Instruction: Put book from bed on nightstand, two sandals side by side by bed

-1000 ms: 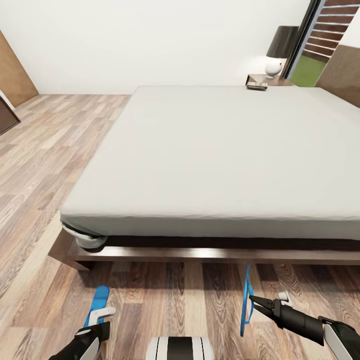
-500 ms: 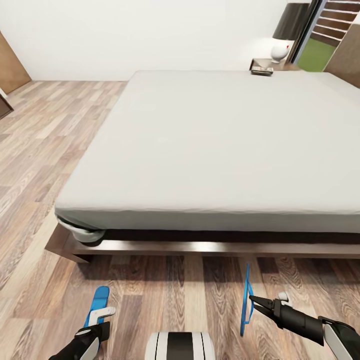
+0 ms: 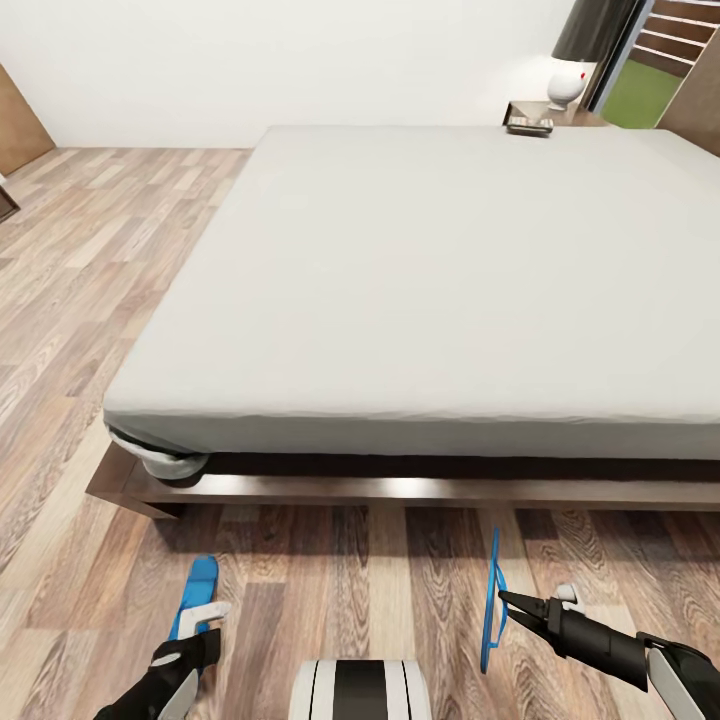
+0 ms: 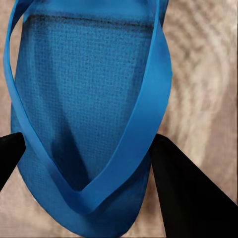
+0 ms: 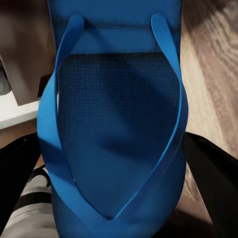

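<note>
The two sandals are bright blue flip-flops, and each one is at a claw, low in front of the bed. The left sandal is held up off the wood floor in the left claw. In the left wrist view this sandal sits between two dark fingers pressed on each side of it, so that claw is closed on it. The right sandal stands up on its thin edge, and the right claw has its pointed tips pinched on it. In the right wrist view that sandal shows its sole and straps from very near.

The book lies on the far edge of the bed, by the nightstand. A white lamp with a dark shade stands just beside the book. The mattress is smooth and whitish-grey on a dark brown frame.
</note>
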